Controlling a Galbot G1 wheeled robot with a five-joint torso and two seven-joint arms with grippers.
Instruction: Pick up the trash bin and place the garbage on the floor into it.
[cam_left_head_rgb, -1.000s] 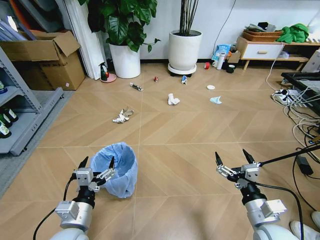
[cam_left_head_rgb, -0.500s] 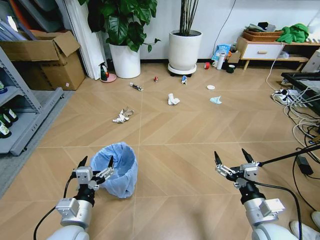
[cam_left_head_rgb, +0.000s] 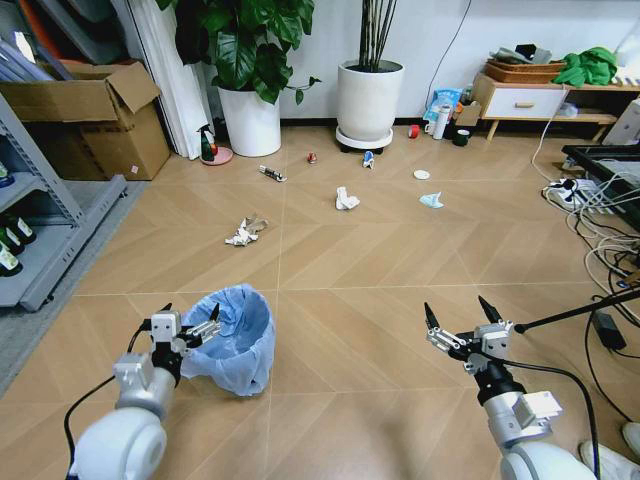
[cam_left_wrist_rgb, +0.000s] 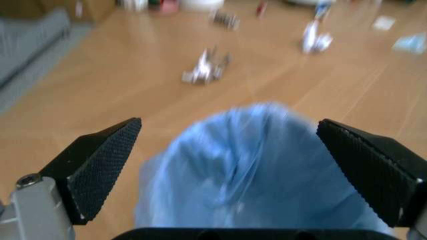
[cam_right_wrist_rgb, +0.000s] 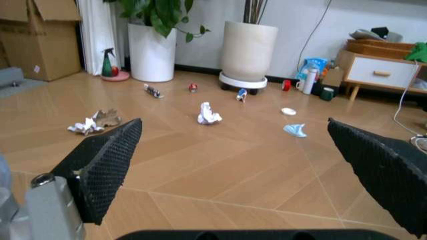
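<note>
Left gripper (cam_left_head_rgb: 190, 319) – jaws spread – has shifted forward and down at trash bin (cam_left_head_rgb: 232, 340) rim.

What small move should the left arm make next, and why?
Probably ease the left gripper forward and down onto the rim of the round bin lined with a crinkly light-blue bag: its open fingers frame the bin without gripping it.

No text, label, brand, number or sign can be read anywhere; any print on the cardboard box (cam_left_head_rgb: 95, 115) and the bottles is too small to tell.
</note>
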